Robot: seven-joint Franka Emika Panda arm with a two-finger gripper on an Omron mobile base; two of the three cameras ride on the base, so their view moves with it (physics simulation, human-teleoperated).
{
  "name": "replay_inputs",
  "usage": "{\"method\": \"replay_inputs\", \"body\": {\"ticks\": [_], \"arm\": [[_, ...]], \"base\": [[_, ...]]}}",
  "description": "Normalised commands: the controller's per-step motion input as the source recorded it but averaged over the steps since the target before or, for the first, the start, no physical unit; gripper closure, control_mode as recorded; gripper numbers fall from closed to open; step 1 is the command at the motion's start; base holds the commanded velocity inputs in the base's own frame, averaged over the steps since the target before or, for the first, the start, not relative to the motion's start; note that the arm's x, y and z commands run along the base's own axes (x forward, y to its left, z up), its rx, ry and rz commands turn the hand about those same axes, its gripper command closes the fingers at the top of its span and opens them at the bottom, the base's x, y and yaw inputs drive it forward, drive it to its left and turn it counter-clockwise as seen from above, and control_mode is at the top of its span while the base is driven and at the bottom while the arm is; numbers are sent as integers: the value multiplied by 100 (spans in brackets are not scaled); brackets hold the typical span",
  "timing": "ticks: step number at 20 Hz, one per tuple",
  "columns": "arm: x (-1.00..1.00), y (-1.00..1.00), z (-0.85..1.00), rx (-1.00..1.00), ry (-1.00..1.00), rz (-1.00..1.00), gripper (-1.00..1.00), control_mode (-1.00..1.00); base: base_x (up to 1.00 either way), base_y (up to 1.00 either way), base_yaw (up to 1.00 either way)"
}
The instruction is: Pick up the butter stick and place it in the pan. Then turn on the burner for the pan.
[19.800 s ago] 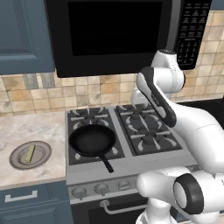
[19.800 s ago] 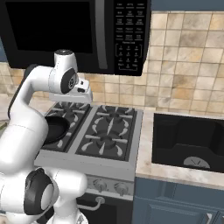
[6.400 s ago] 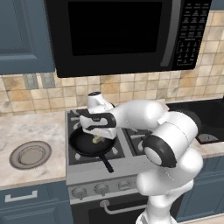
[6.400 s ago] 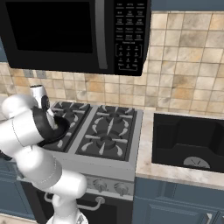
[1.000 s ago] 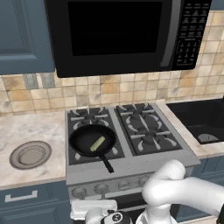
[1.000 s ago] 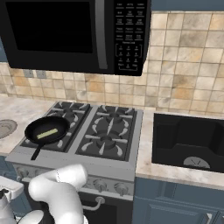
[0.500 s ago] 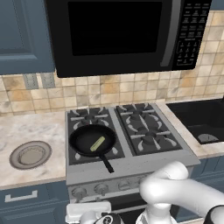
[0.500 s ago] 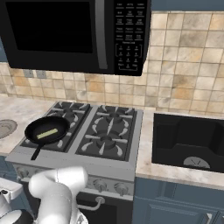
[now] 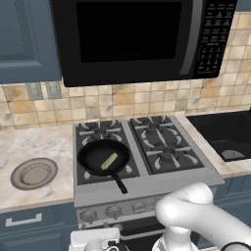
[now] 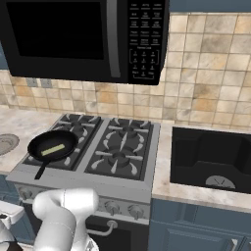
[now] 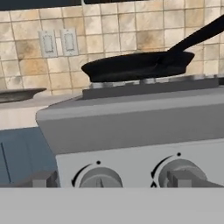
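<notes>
The butter stick (image 9: 109,160) (image 10: 52,149) lies flat inside the black pan (image 9: 93,158) (image 10: 35,145) (image 11: 135,65). The pan rests on the front left burner (image 9: 86,176) of the silver stove, handle toward the front edge. My gripper (image 11: 113,180) is low in front of the stove's control panel, open and holding nothing. Its fingertips (image 11: 41,179) stand wide apart. Two round knobs (image 11: 99,178) sit just ahead of it. The white hand (image 9: 94,242) shows below the stove front.
A round grey plate (image 9: 34,172) (image 10: 6,143) sits on the counter left of the stove. A dark sink (image 9: 226,136) (image 10: 211,157) is to the right. A black microwave (image 9: 132,37) hangs above the burners. The oven door handle (image 10: 105,228) runs below the knobs.
Much earlier the butter stick lay on the plate; now it is in the pan. Over the last second the hand has shifted slightly in front of the stove, still open.
</notes>
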Motion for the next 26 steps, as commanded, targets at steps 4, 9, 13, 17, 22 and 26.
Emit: {"method": "replay_inputs", "body": {"ticks": [4, 9, 13, 17, 22, 26], "arm": [[3, 0, -20, 0, -9, 0, -100, -100], [12, 0, -17, 0, -9, 0, -100, -100], [19, 0, -13, 0, -9, 0, -100, -100], [19, 0, -17, 0, -8, 0, -100, -100], [19, 0, -23, 0, -7, 0, -100, -100], [20, 0, -23, 0, -3, 0, -100, -100]], "base": [[0, 0, 0], [0, 0, 0], [0, 0, 0], [0, 0, 0], [0, 0, 0], [0, 0, 0]]}}
